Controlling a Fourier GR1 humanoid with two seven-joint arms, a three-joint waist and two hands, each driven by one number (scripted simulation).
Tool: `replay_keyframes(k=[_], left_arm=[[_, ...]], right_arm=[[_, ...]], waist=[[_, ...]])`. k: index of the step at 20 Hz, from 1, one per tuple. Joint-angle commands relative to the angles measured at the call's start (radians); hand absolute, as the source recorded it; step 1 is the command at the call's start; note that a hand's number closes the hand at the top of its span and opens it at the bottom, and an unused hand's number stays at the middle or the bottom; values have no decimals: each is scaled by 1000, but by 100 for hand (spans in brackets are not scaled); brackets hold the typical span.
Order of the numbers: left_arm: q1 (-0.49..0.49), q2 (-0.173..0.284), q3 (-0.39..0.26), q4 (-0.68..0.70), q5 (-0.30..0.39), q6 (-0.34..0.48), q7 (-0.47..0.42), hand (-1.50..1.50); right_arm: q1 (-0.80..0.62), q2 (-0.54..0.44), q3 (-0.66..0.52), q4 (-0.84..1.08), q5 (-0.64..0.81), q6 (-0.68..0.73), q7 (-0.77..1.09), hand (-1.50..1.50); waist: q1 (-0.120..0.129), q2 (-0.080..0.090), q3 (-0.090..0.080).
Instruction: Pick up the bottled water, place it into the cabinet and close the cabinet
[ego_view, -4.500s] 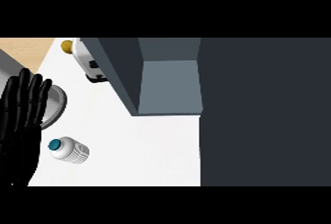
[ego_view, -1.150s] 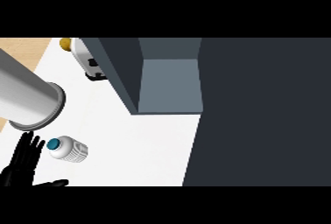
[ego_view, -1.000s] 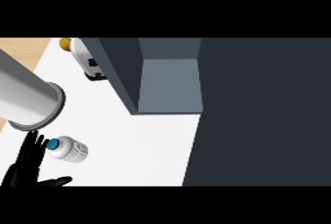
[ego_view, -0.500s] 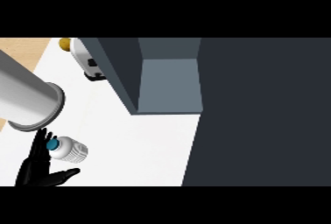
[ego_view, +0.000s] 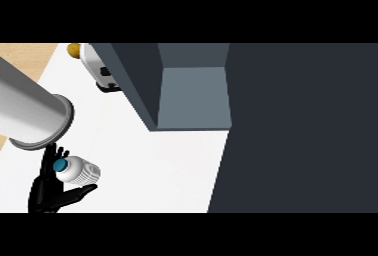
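The bottled water (ego_view: 77, 170) stands on the white counter (ego_view: 162, 170), seen from above: a blue cap on a white ribbed body. It sits against the inner side of the left hand (ego_view: 50, 187), near the view's lower left corner. The hand's fingers (ego_view: 52, 155) rise along the bottle's left side and its thumb (ego_view: 80, 192) crosses just under the bottle's lower edge, so the bottle lies in the crook between them. The fingers are mostly straight and spread; they bracket the bottle and are not wrapped round it, and whether they touch it cannot be told.

Just above the fingertips lies the rim of a large grey cylinder (ego_view: 33, 117) that comes in from the left edge. Little room is left between that rim and the bottle.

To the hand's right the counter is bare white up to the edge of a dark panel (ego_view: 295, 130), which fills the right side of the view. Up and to the right of the hand stands the cabinet (ego_view: 192, 95), its grey inside showing, with a dark wall on its left side. Between the bottle and the cabinet's lower edge is open counter.

Beyond the grey cylinder, well above the hand, a white appliance (ego_view: 100, 70) with a yellow knob (ego_view: 74, 49) sits beside the cabinet's left wall. The right hand shows nowhere.
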Motion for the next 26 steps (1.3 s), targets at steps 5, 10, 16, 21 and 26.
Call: replay_keyframes(k=[5,10,16,21,26], left_arm=[[-107,63,11,129,27,-56,-61,150],[-125,-14,-65,150,-36,-21,-146,150],[-135,-19,-144,40,-146,195,-214,150],[-204,-127,-247,44,-229,223,-248,150],[-265,-206,-315,-51,-185,217,-162,150]], right_arm=[[68,-58,40,-170,72,5,72,-150],[44,-55,26,-135,63,-11,30,-150],[-32,-37,31,-88,86,-41,81,-150],[31,-58,77,-99,67,-42,21,-150],[-18,-41,37,-49,60,-69,43,-150]], waist=[[-1,-1,0],[-2,-2,1],[6,-5,1],[-12,-4,1],[9,-6,2]])
